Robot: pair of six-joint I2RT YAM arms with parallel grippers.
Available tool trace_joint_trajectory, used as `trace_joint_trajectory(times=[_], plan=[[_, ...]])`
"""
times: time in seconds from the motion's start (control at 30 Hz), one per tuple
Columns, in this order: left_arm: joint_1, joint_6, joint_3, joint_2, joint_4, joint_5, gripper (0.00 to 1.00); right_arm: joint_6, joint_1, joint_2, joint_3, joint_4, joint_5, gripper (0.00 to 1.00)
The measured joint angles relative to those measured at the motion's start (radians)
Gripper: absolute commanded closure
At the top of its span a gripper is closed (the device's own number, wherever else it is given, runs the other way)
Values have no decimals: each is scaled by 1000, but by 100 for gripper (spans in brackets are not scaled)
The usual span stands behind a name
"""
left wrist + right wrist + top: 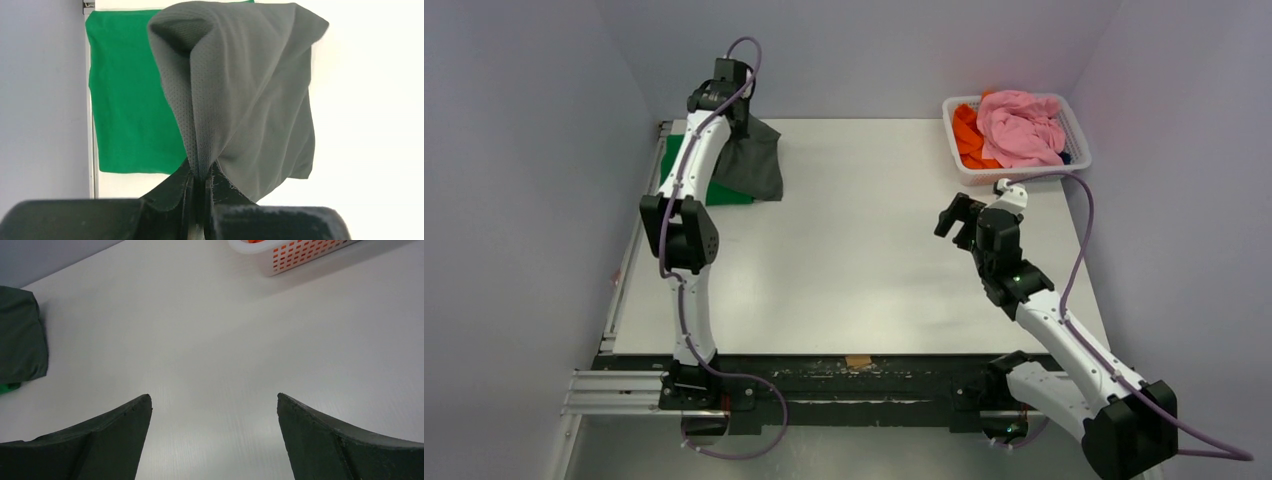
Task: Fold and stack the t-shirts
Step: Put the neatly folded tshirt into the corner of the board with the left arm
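Left gripper (201, 187) pinches grey shirt (250, 100) (hanging); right gripper (214, 420) — agape.

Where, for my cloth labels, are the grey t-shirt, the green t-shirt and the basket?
grey t-shirt (250, 100): left wrist view, middle of the hanging cloth.
green t-shirt (130, 100): left wrist view, its flat middle.
basket (300, 257): right wrist view, mesh side wall.

Beyond the left gripper (201, 182), the hanging grey shirt (250, 100) covers part of the green shirt (130, 100), and its fold hides the jaws' tips. Ahead and right of the right gripper (213, 395), the basket (300, 257) is cut off by the top edge.
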Motion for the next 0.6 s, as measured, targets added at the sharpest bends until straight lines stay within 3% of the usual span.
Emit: trace_joint_trajectory(times=[0.6], plan=[[121, 89, 97, -37, -94, 138, 100, -2, 0, 33, 5, -35, 32, 6]])
